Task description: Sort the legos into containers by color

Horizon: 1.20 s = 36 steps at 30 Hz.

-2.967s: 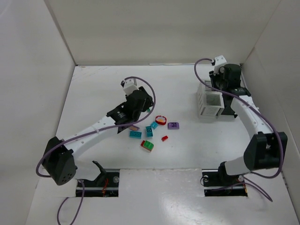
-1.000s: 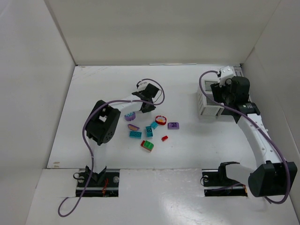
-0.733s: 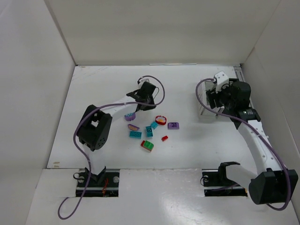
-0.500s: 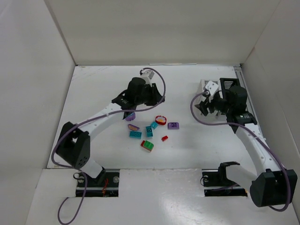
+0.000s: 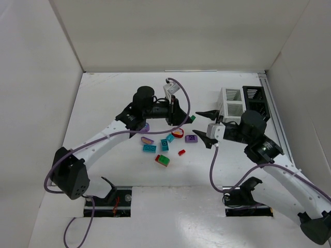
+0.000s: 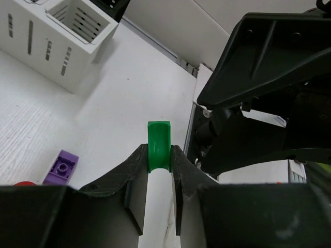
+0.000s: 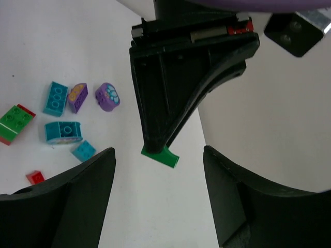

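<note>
Green lego [image 6: 159,145] pinched aloft, other legos [image 5: 149,148] scattered mid-table, white bin [image 5: 231,109] beside black bin [image 5: 256,96], both upright

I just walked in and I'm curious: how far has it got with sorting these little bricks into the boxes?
Barely begun. Nothing shows inside the white box, and the black box is too dark to judge. In hand: the left gripper is shut on one green brick, held up facing the open right gripper. Left: the other bricks lie loose on the table.
</note>
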{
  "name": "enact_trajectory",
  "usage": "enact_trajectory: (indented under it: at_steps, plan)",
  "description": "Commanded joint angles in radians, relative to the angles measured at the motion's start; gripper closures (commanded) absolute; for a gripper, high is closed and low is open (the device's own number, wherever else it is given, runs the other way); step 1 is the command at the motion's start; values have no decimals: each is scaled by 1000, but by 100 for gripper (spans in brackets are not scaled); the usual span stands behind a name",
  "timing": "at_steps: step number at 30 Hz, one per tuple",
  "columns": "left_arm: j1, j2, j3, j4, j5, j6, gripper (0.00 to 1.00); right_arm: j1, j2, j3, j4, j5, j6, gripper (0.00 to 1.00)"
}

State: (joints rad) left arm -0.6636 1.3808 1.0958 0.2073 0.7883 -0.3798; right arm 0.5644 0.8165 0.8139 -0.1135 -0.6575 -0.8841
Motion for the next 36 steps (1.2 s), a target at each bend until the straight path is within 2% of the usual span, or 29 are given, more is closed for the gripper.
enact_trajectory:
  at_steps: [1, 6, 12, 16, 21, 29, 36]
  plan:
    - [-4, -69, -28, 82, 85, 16, 84, 66, -11, -10, 51, 114, -55, 26]
    - [-4, -104, -48, 101, 95, 16, 83, 124, 36, 21, 51, 153, -55, 26]
    - [-4, -124, -57, 90, 95, 7, 83, 134, 70, 42, 38, 194, -44, 26]
    - [-4, -124, -57, 99, 95, -2, 83, 143, 70, 42, 121, 205, 0, 28]
    - [-4, -124, -57, 99, 95, -2, 83, 143, 61, 24, 153, 225, 36, 32]
    - [-4, -124, -66, 129, 86, -31, 83, 143, 70, 24, 163, 202, 68, 48]
    - [-4, -124, -76, 147, 104, -31, 83, 143, 70, 24, 163, 135, 48, 48]
